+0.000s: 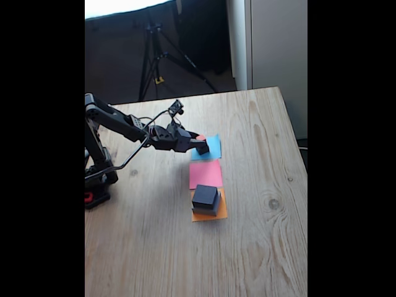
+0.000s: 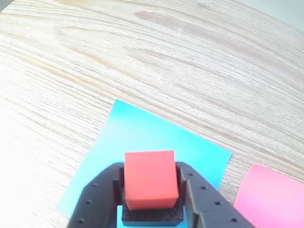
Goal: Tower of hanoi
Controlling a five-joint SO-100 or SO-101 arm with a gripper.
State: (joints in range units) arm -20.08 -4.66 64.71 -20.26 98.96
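Black arm (image 1: 114,133) mounted at the left edge of the wooden counter (image 1: 260,247) in the fixed view, reaching rightward to the blue paper square (image 1: 212,146). Jaws (image 2: 151,202) closed around a red cube, pinching it from both sides over the blue paper (image 2: 142,133) in the wrist view. Red cube (image 2: 150,178) sitting on top of a small dark block, between the two jaw arms; seen in the fixed view only as a faint reddish speck (image 1: 200,137) by the gripper tip (image 1: 202,147). Whether the dark block rests on the blue paper or hangs just above it: cannot tell.

Pink paper square (image 1: 205,174) lying just below the blue one in the fixed view, bare; its corner also showing at the lower right of the wrist view (image 2: 275,199). Orange paper square (image 1: 210,212) next in the row, nearest the camera, carrying two dark blocks stacked: larger block (image 1: 206,210) underneath, smaller block (image 1: 205,197) on top, slightly offset. Tripod (image 1: 162,55) standing on the dark floor beyond the far edge of the counter.
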